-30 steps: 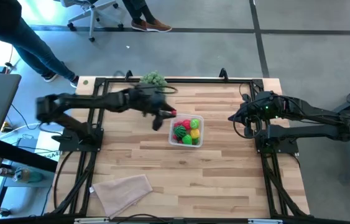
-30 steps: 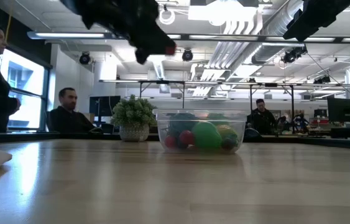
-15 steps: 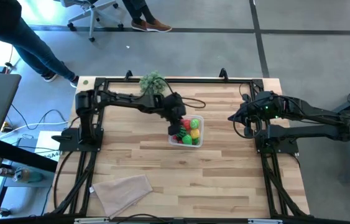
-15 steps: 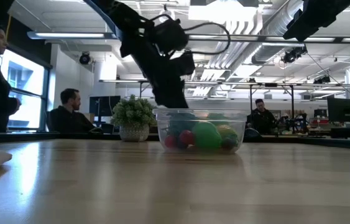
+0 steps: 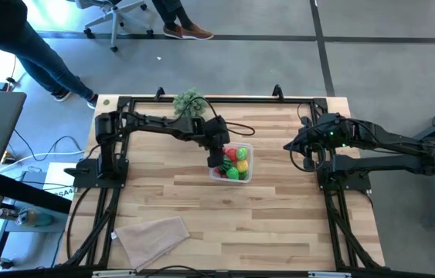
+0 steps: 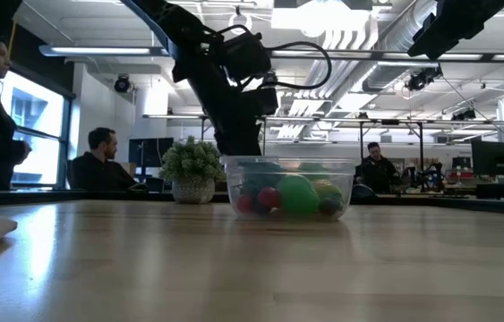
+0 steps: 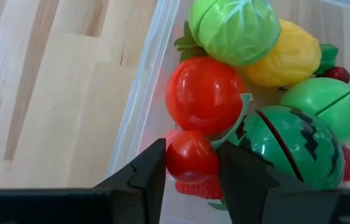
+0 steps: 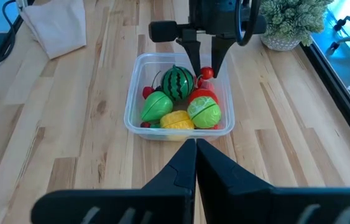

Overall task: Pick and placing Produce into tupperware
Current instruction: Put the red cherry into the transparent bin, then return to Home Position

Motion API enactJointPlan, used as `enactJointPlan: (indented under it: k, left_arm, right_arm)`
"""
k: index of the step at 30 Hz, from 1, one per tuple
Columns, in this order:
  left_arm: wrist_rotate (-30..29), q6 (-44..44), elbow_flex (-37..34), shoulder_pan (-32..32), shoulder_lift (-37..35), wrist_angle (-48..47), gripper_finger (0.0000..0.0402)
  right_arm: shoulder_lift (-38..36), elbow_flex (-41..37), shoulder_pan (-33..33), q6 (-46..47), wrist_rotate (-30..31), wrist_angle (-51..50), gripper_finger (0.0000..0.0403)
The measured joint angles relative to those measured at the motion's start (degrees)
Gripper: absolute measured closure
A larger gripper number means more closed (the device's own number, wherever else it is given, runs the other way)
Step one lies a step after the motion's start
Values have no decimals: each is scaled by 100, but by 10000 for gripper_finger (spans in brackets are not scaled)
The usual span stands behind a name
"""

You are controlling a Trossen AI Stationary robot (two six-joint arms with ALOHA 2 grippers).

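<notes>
**Left gripper over the tupperware with a small red fruit between its fingers**

An open office with exposed ceiling ducts and seated people lies beyond the wooden table (image 5: pixel 279 208), and a person's legs (image 5: pixel 43 58) stand on the grey floor beside its far left corner. On the table, the clear tupperware (image 5: pixel 246 149) sits near the middle, slightly toward the far edge. It holds the produce (image 8: pixel 178 99): a striped green watermelon (image 7: pixel 293 144), a larger red tomato (image 7: pixel 204 95), a pale green cabbage (image 7: pixel 240 28), a yellow piece (image 7: pixel 290 59) and a split green ball (image 7: pixel 327 107), all packed against one another.

The left gripper (image 7: pixel 190 171) reaches down into the container at its left end, as the high view shows. Its two dark fingers (image 7: pixel 153 171) stand on either side of a small red fruit (image 7: pixel 190 155), closed against it; the fruit rests just below the tomato and beside the watermelon, touching only the tomato. Whether it already lies on the pieces beneath cannot be told.

The right gripper (image 8: pixel 194 152) waits above the table's right side, well apart from the container, its fingers pressed together and empty.

A bushy green plant (image 5: pixel 189 101) in a pale pot stands at the table's far edge, behind the left arm. A beige folded cloth (image 5: pixel 154 238) lies near the front left corner.
</notes>
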Motion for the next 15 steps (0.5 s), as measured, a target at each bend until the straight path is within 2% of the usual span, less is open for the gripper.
enactJointPlan:
  k: [15]
  left_arm:
    - [-1,-138,0,-3,-4,6,220]
  right_arm:
    - [1,0,0,0,-1,1,401]
